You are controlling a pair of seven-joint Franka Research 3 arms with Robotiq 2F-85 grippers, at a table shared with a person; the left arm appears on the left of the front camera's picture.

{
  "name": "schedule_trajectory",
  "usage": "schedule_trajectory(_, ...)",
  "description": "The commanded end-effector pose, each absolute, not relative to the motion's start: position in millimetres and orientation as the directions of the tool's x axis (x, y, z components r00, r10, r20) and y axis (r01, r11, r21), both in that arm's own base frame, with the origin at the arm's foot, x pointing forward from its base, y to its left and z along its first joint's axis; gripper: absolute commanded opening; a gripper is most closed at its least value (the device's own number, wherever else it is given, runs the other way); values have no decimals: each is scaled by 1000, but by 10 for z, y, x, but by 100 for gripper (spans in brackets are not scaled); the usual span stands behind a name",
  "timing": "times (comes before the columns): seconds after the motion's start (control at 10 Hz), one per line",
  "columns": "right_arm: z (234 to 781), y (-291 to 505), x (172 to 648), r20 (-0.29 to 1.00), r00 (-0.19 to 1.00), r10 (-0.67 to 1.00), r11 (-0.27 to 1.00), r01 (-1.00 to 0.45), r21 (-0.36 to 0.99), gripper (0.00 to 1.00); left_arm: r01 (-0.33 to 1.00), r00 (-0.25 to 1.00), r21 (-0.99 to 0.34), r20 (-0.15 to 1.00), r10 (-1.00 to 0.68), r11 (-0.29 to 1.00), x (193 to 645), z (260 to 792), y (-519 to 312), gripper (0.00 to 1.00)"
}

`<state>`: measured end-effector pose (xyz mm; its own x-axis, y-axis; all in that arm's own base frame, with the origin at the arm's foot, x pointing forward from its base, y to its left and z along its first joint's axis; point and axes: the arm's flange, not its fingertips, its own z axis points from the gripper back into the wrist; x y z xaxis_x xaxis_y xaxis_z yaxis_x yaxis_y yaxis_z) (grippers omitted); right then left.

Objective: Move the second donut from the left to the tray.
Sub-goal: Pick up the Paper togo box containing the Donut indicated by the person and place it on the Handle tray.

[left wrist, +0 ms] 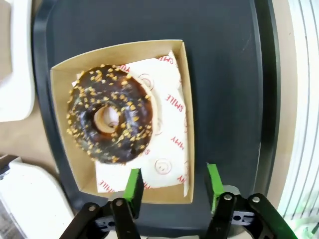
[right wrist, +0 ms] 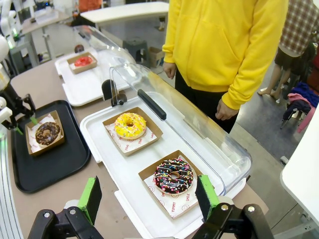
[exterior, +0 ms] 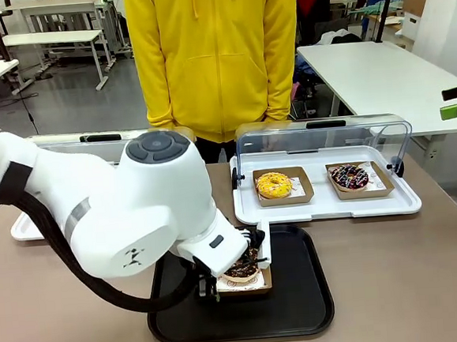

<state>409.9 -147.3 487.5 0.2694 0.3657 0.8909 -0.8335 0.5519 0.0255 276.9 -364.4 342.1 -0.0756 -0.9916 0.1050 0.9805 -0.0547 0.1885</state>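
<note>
Item: second donut from the left (left wrist: pixel 110 113), chocolate icing with pale crumbs, seated in its brown cardboard holder (left wrist: pixel 65 74) on printed paper. Location: on the black tray (left wrist: pixel 224 74), centre-left of the left wrist view; lower centre of the front view.

Left gripper (left wrist: pixel 173 184): jaws spread, gripping nothing, green pads (left wrist: pixel 133 185) at the holder's near edge in the lower frame. The donut lies above and left of the jaws; judged a release position, retreat likely next.

Right gripper (right wrist: pixel 148 196): jaws apart, empty, to the right of the white lidded tray (right wrist: pixel 94 124), well apart from the donut. Left arm nearer.
</note>
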Motion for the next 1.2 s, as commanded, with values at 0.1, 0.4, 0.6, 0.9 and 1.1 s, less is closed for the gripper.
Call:
schedule_trajectory(0.1,4886,-1466,4098,894,263,364,549,-836,23,100,983,-91,172,108,-990,-72,2777,3732,-3526,100)
schedule_trajectory(0.4,4886,-1466,4098,894,263,364,549,-836,23,100,979,-81,195,106,-991,-59,2771,3695,-3586,100)
schedule_trajectory(0.6,4886,-1466,4098,894,263,364,549,-836,23,100,979,-81,195,106,-991,-59,2771,3695,-3586,100)
schedule_trajectory(0.9,4886,-1466,4098,894,263,364,549,-836,23,100,979,-81,195,106,-991,-59,2771,3695,-3586,100)
schedule_trajectory(1.1,4886,-1466,4098,894,263,364,549,-836,23,100,979,-81,195,106,-991,-59,2771,3695,-3586,100)
